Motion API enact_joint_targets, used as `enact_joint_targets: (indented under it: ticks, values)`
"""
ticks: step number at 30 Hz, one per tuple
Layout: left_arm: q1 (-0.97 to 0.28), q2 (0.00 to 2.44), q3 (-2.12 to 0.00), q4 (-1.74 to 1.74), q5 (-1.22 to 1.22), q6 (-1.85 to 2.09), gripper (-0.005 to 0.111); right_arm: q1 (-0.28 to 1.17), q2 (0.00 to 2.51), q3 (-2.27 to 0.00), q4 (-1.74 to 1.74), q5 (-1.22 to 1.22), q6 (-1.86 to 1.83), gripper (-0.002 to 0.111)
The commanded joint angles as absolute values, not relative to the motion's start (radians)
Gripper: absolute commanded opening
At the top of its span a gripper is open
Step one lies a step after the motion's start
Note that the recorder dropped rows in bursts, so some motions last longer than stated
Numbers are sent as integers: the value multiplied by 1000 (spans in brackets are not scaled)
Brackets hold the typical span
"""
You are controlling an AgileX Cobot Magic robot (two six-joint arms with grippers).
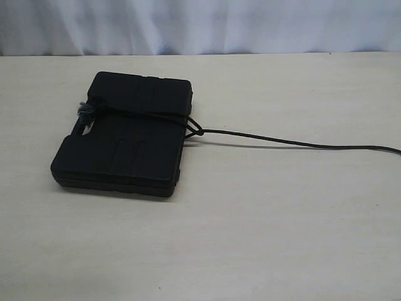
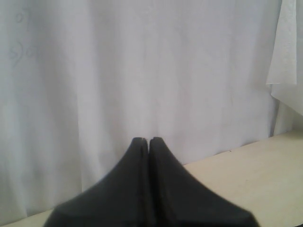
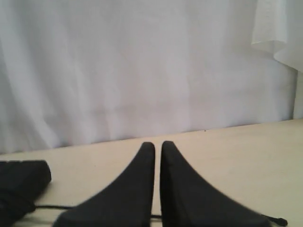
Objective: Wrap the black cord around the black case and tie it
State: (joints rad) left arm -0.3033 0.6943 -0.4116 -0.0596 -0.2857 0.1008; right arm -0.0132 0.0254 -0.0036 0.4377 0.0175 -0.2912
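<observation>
The black case [image 1: 125, 141] lies flat on the table, left of centre. The black cord [image 1: 282, 140] crosses its top, with a frayed tuft [image 1: 84, 111] at the left edge and a knot [image 1: 197, 130] at the right edge. The free end trails off to the right. Neither gripper shows in the exterior view. My left gripper [image 2: 149, 140] is shut and empty, facing the curtain. My right gripper [image 3: 157, 144] is shut with only a thin slit and holds nothing. The right wrist view shows a corner of the case [image 3: 21, 182], the cord [image 3: 47, 207] on the table and its small tip [image 3: 282, 221].
A white curtain [image 1: 200, 25] hangs along the far edge of the pale table [image 1: 250, 238]. The cord's trailing end lies across the right half of the table.
</observation>
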Motion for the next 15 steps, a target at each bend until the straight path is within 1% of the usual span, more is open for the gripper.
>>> enact_joint_targets:
  ticks: [1,12,15]
  values:
    - [-310,685,-409,-63,-289,100,0,5,0,0,396,103,-362,4]
    - [-310,683,-409,-65,-284,100,0,26,20,0,395,101,-314,4]
    - [-310,683,-409,-65,-282,100,0,23,0,0,325,104,-287,4]
